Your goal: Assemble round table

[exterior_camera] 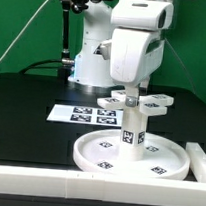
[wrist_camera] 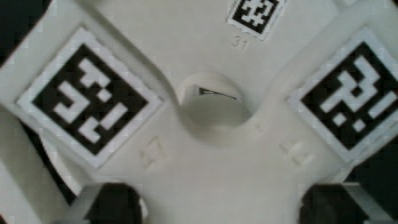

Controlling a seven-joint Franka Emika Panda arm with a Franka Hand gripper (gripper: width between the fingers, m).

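The large round disc [exterior_camera: 97, 154] lies flat on the black table. The short cylindrical leg [exterior_camera: 131, 130], tagged on its side, stands upright on the disc's middle. The cross-shaped foot piece [exterior_camera: 151, 102] sits level on top of the leg. My gripper [exterior_camera: 133, 92] comes straight down onto the foot piece. In the wrist view the foot piece [wrist_camera: 214, 150] fills the frame, with the notch between two arms and tags on its arms. My gripper [wrist_camera: 233, 206] has both dark fingers [wrist_camera: 114, 206] pressed against the middle of the cross, shut on it.
The marker board [exterior_camera: 85, 115] lies flat behind the disc toward the exterior view's left. The long white border wall [exterior_camera: 35, 178] runs along the front and turns up the exterior view's right [exterior_camera: 199, 159]. The robot base [exterior_camera: 89, 60] stands behind.
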